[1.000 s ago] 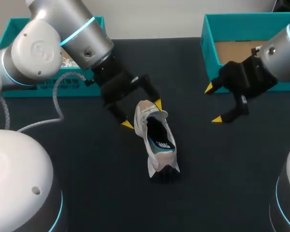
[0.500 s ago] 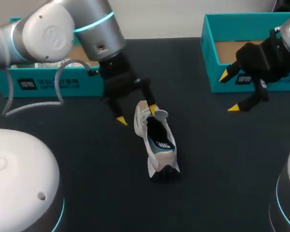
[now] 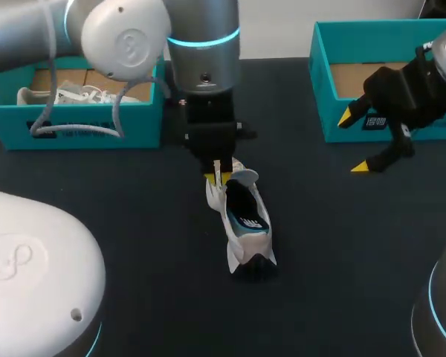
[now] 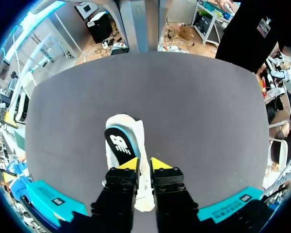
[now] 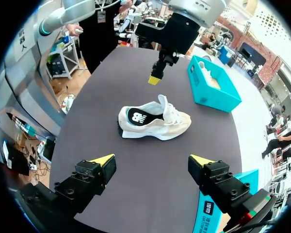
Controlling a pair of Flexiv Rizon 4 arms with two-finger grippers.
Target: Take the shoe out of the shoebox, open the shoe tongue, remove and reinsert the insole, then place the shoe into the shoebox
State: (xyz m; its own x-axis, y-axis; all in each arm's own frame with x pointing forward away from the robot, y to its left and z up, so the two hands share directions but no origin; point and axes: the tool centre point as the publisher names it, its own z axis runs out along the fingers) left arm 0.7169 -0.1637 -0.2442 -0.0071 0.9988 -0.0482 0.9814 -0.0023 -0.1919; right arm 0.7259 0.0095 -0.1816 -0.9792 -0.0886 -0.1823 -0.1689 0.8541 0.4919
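Presently, the shoe (image 3: pixel 241 219) lies on the table (image 3: pixel 119 223). The left gripper (image 3: pixel 216 175) hovers well above the shoe, not gripping it. The right gripper (image 3: pixel 353 141) stands spread wide, well apart from the shoe.

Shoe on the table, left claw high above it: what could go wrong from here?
1. The left claw is still high over the shoe; once it has the tongue, a pull could lift or drag the whole shoe.
2. The right claw hangs apart by the box, so nothing pins the shoe down.
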